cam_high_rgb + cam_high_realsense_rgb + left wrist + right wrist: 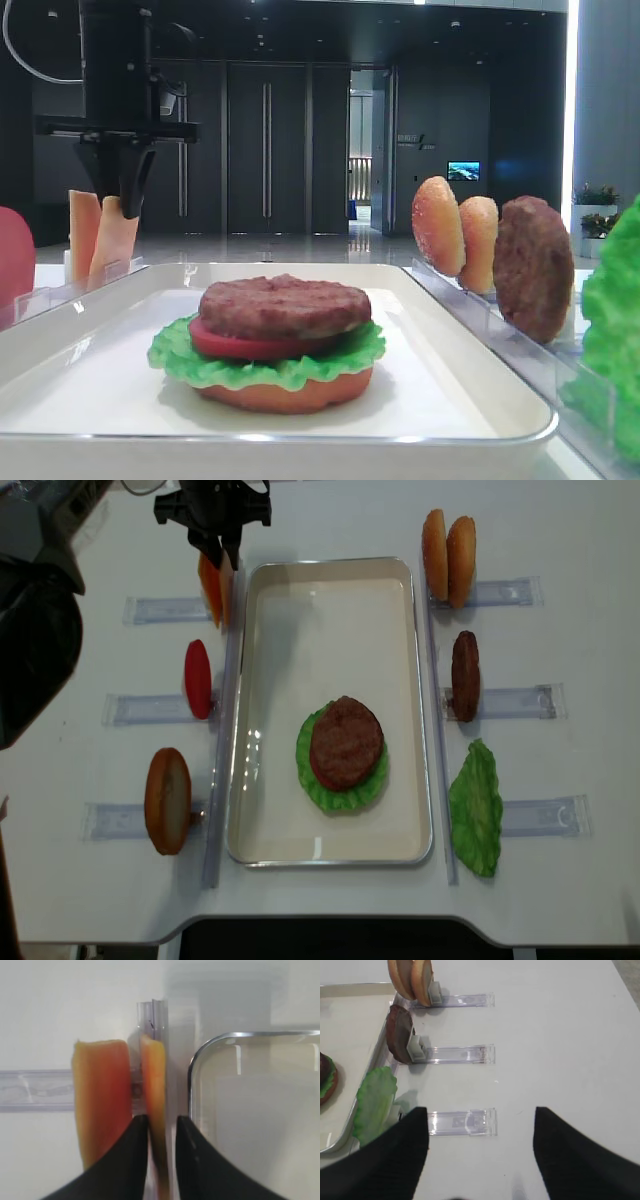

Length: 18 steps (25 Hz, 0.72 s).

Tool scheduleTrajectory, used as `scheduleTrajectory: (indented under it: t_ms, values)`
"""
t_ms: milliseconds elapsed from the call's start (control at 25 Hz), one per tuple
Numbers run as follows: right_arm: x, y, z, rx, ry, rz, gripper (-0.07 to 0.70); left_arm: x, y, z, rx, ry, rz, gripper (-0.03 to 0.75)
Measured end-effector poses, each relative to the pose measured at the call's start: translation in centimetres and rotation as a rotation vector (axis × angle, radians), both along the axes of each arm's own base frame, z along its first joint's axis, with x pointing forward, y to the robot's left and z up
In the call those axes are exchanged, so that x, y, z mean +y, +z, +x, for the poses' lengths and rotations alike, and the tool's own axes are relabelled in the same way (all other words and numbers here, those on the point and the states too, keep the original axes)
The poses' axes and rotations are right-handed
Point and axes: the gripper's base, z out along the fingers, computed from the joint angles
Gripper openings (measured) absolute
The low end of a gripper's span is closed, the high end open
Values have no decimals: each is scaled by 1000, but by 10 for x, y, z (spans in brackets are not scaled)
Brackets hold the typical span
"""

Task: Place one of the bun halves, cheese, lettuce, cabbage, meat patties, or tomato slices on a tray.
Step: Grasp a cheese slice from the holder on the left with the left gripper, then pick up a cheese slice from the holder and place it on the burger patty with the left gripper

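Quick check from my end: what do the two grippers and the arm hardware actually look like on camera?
Both are black. The left gripper has smooth, glossy fingers curving to narrow tips. The right gripper has broad matte fingers with a fine ribbed texture. A dark boxy mount sits above the left one, with a pale cable looping beside it.

We see bright, even overhead light, soft shadows, glare along the tray (189, 1080) rim, and blurred close-up wrist views.

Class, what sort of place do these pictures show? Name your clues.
Probably a robot demo bench in an office lobby: toy burger parts on clear racks around a tray, with dark double doors behind.
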Motion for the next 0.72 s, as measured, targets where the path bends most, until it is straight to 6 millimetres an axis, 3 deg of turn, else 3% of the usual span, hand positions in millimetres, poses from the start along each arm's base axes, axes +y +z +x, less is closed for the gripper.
scheduleTrajectory:
  t_ms: [200,520,720]
  values:
    - [0,0,0,0,0,0,434,1,0,0,1,-26,15,37]
    - [0,0,0,0,0,0,434,-1,4,-1,-1,-28,-8,33]
    - [0,0,0,0,0,0,434,0,27,-7,-40,-29,-35,33]
